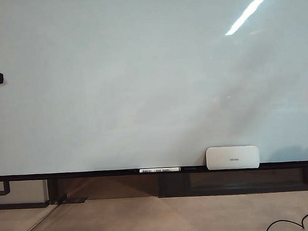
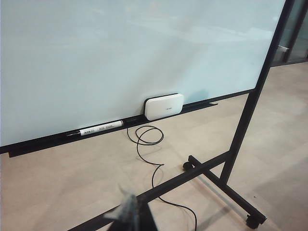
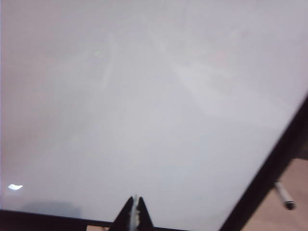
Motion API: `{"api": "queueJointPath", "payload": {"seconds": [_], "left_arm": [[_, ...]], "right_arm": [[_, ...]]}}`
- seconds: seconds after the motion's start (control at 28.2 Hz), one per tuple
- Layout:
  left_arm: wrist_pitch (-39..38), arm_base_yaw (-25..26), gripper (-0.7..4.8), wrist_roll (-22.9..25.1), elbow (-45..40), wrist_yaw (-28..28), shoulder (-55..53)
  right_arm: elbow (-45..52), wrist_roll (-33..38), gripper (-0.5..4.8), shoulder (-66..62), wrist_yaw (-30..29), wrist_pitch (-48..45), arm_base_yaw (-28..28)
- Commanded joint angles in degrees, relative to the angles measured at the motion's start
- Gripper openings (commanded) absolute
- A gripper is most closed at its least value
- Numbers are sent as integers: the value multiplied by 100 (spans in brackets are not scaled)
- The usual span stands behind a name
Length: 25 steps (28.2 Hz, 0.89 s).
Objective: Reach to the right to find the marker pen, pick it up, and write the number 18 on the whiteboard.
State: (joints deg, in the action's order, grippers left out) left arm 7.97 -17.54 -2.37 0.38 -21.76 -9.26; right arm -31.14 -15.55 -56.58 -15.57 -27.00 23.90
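The marker pen (image 1: 159, 170) lay lengthwise, left to right, on the whiteboard's (image 1: 141, 84) black lower rail just left of the eraser (image 1: 232, 157), while the right gripper (image 3: 134, 211) hung clenched and empty before the board; the left gripper (image 2: 129, 211) was clenched too.

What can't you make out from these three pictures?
- Right tool: only its shut tips show at the right wrist view's edge; absent from the exterior view.
- Left tool: blurred and cut off by the left wrist view's edge, though shut.
- Marker pen: beyond the whiteboard frame in the right wrist view, small and blurred.
- Labelled marker on the rail: print too small to read.
- Eraser: logo illegible.
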Motion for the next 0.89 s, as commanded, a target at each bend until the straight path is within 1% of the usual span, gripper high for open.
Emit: {"api": "queueJointPath", "payload": {"seconds": [0.04, 0.07, 0.18, 0.21, 0.25, 0.28, 0.32, 0.43, 0.5, 0.6, 0.71, 0.78, 0.89], "left_arm": [[66, 2, -1, 39, 13, 76, -9], [42, 2, -1, 42, 13, 170, -9], [-17, 2, -1, 44, 13, 262, -9], [-26, 2, -1, 44, 13, 262, -9], [-33, 2, -1, 44, 13, 262, -13], [-35, 2, -1, 44, 13, 262, -13], [-37, 2, -1, 44, 13, 264, -13], [-52, 2, -1, 44, 13, 262, -13], [-79, 2, -1, 44, 13, 273, -13], [-173, 2, -1, 46, 13, 271, -13], [-188, 2, -1, 44, 13, 269, -13], [-144, 2, -1, 50, 13, 264, -13], [-149, 2, -1, 155, 13, 205, -13]], "right_arm": [[-72, 59, -1, -472, -168, -614, 341], [-72, 94, -1, -553, -138, -710, 409], [-74, 398, -1, -640, 240, -776, 595], [-74, 398, -1, -691, 162, -798, 688], [-74, 398, -1, -754, -46, -800, 815], [-76, 404, -1, -857, -413, -817, 984], [-74, 461, -1, -973, -601, -883, 1132], [-81, 660, 1, -1565, -907, -1456, 1502], [-146, 658, 29, -2052, -1176, -1801, 1696], [-221, 656, 31, -2511, -1196, -2092, 1845], [-326, 658, 31, -2830, -940, -2212, 1867], [-470, 656, 31, -3069, -951, -2214, 1867], [-772, 654, 31, -3552, -1172, -2214, 1875]]}}
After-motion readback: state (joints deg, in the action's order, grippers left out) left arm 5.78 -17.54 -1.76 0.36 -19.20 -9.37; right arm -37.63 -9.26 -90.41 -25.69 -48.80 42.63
